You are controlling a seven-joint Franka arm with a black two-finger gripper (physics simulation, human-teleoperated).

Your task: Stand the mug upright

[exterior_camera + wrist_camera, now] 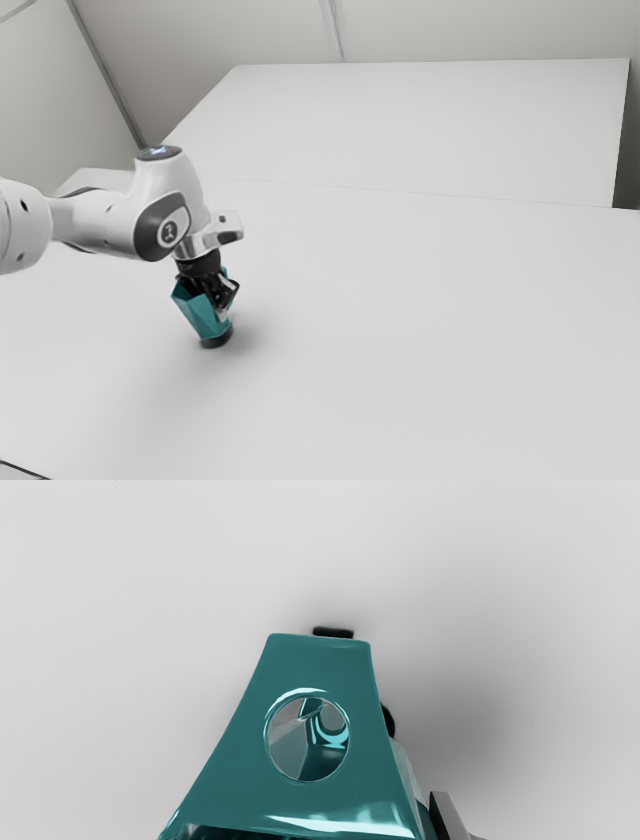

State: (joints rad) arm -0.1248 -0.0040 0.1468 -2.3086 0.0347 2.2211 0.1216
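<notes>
No text, label, brand or number can be read with certainty. Round emblem (168, 234) on the arm (95, 222), above the gripper (222, 300): mark resembles a "1", unconfirmed. Mark on top cap (158, 153), higher above: illegible

The mug (240, 750) is glossy solid teal, with white highlights along its flat face near the mouth. The circular opening (307, 737) in that face has a pale cyan rim; grey, dark teal and bright cyan curved bands show through it. The base (215, 339) under the mug is black. Above the mug, the gripper (216, 302) is mainly black; the arm (105, 222) is white with dark grey joint covers and a black-and-white round emblem (168, 233). Around the mug, the table (420, 340) is plain off-white, shading to a soft grey shadow beside it
</notes>
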